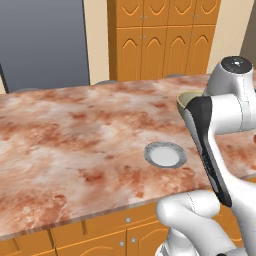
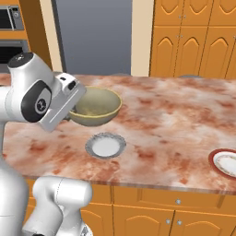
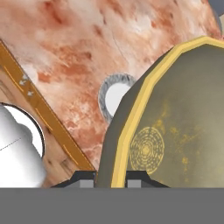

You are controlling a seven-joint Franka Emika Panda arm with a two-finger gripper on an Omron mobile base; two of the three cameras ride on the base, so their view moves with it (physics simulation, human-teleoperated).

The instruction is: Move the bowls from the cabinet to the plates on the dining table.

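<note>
The hand [image 3: 110, 178] pinches the bowl's [image 2: 96, 107] rim above the dining table [image 2: 166, 115].

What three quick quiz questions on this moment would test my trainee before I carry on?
1. True or false: the gripper is shut on the rim of the round olive-bronze bowl.
2. Which lies nearer the held bowl? A. the small grey-rimmed white plate B. the small red-rimmed white plate
3. Fill in: both plates lie on the reddish-pink marbled stone ____.

Key
1. True: the dark fingertips straddle the bowl's yellow rim in the hand view.
2. A: in the right base view the bowl appears above and just behind it.
3. Dining table.
</note>
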